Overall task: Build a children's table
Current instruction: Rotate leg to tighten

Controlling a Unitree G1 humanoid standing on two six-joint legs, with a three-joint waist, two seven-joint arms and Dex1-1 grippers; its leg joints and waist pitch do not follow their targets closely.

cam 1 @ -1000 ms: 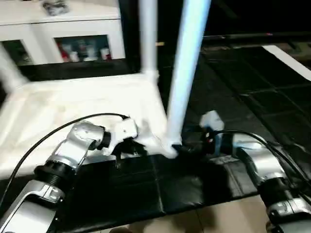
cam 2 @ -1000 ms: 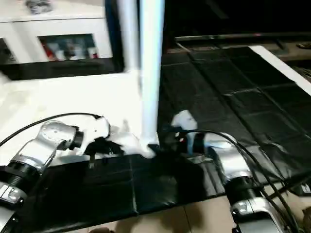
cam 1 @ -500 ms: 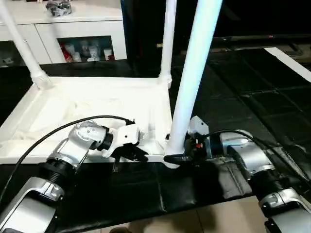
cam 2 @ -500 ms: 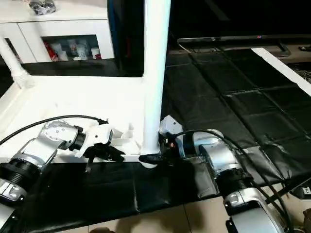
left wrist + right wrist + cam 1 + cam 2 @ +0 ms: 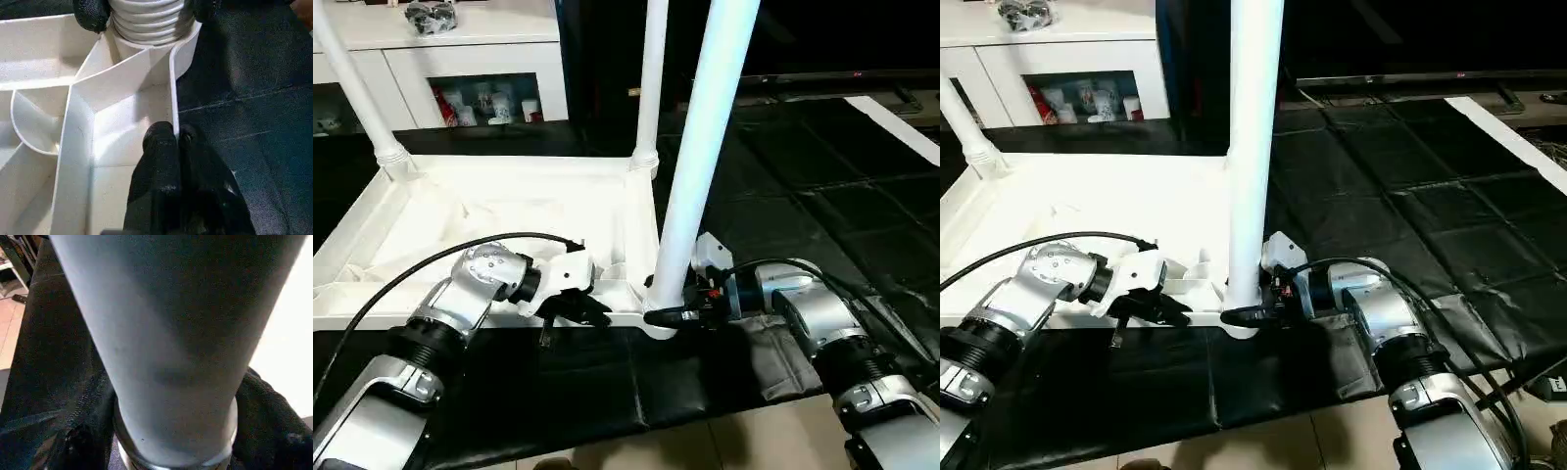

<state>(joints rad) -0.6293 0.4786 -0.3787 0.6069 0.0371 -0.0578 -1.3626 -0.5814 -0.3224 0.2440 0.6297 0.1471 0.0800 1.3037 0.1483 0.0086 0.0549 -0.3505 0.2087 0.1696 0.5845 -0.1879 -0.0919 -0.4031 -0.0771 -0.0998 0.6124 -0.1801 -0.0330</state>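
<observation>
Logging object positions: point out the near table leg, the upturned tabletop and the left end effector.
near table leg (image 5: 705, 147), left eye view, mid-shaft
tabletop (image 5: 509, 211), left eye view, ribbed underside
left end effector (image 5: 174, 142), left wrist view, fingertips pinching rim

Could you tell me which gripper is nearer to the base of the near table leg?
Right. The right gripper has its fingers around the base of the near leg at its corner socket. The left gripper pinches the tabletop rim just beside that socket.

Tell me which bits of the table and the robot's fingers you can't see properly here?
- Near leg: top cut off by the head view's upper edge.
- Its threaded base: left wrist view shows threads above the socket; how deep it sits can't be told.
- Right fingers: mostly behind the leg in the right wrist view.
- Cabinet shelf items: too small.
</observation>
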